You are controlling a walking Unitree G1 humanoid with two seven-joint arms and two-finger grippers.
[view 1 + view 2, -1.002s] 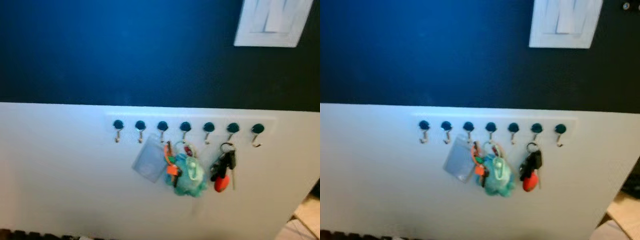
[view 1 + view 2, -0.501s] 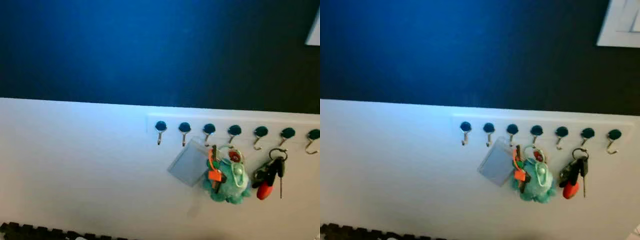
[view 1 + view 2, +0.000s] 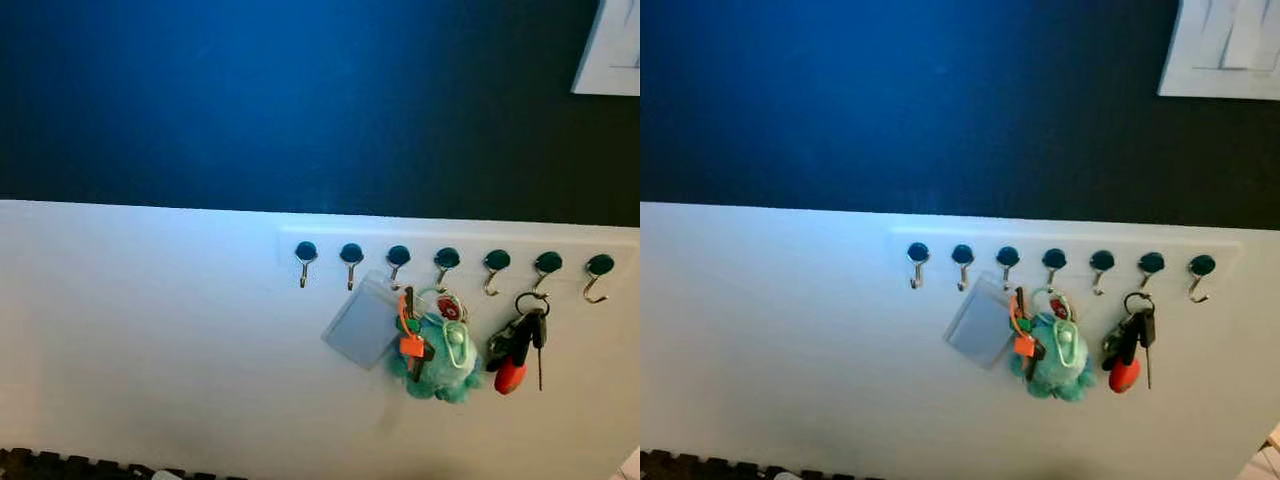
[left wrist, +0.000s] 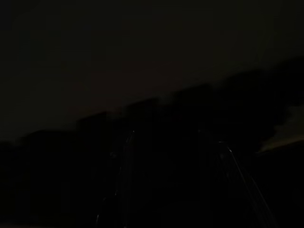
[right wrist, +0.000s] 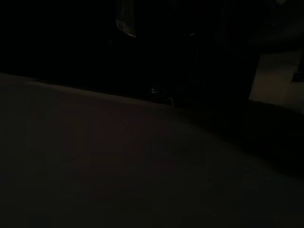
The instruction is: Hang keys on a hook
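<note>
The bunch of dark keys with a red fob point(image 3: 518, 350) hangs on the sixth small metal hook point(image 3: 546, 268) of the white rail, so gravity holds it. I cannot tell either pincer's state; the wrist views are dark.

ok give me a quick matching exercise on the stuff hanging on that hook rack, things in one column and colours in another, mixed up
Things:
1. card holder
2. plush toy
3. key fob
4. small tag

Colours:
A. red
B. orange
C. pale grey, see-through
D. teal

Pairs: 1-C, 2-D, 3-A, 4-B
</note>
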